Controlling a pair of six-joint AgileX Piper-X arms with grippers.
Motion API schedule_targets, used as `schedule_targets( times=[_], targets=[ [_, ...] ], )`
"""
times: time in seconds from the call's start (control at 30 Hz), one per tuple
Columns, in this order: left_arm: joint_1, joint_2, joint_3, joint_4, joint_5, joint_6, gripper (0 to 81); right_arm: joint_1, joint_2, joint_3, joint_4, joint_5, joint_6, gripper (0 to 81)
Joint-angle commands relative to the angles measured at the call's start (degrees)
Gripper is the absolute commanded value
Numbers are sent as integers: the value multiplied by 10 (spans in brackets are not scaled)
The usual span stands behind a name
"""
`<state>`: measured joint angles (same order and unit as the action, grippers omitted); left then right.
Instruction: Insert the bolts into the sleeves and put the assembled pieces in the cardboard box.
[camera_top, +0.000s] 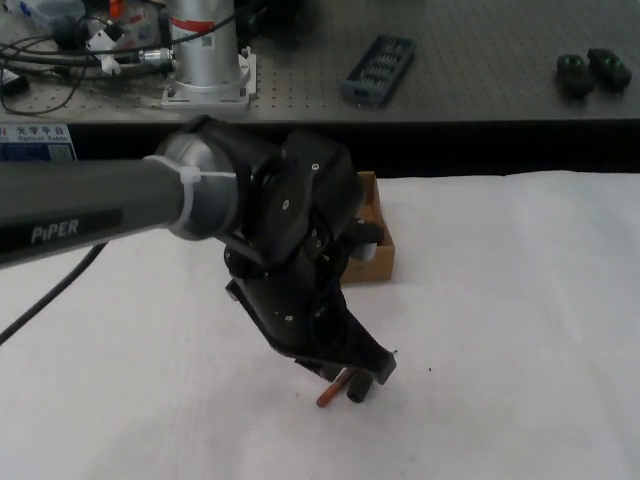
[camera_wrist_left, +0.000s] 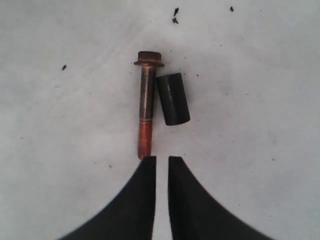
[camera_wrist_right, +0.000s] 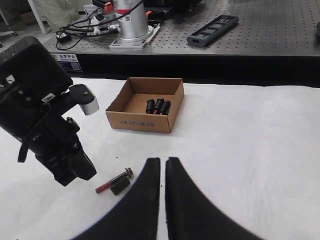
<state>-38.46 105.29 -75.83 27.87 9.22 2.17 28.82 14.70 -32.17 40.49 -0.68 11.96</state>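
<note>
Presently three dark assembled pieces (camera_wrist_right: 158, 106) are held in the brown cardboard box (camera_wrist_right: 137, 122). The left gripper (camera_wrist_left: 162, 159) is poised above the white cloth (camera_wrist_left: 260, 150), fingers nearly together on nothing; the right gripper (camera_wrist_right: 163, 160) is closed too. The coppery bolt (camera_wrist_left: 146, 112) is laid flat, threads toward the left gripper, the black cylindrical sleeve (camera_wrist_left: 173, 99) parallel just beside it.

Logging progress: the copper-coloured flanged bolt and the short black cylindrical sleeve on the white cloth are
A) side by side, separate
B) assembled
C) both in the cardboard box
A: the copper-coloured flanged bolt lies beside the black cylindrical sleeve on the white cloth, not pushed through it.
</note>
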Motion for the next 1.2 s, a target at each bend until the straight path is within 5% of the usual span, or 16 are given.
schedule_targets(
  times=[0.0, 0.17, 0.9, 1.17],
  targets=[
    [-3, -6, 1, -11, 5, 22, 178, -3, -3, 0, -7, 2, -4, 39],
    [-3, 3, 3, -53, -32, 22, 336, -3, -3, 0, -7, 2, -4, 39],
    [-3, 66, -1, -98, -65, 107, 335, -3, -3, 0, -7, 2, -4, 39],
    [-3, 82, -1, -101, -64, 137, 263, -3, -3, 0, -7, 2, -4, 39]
  ],
)
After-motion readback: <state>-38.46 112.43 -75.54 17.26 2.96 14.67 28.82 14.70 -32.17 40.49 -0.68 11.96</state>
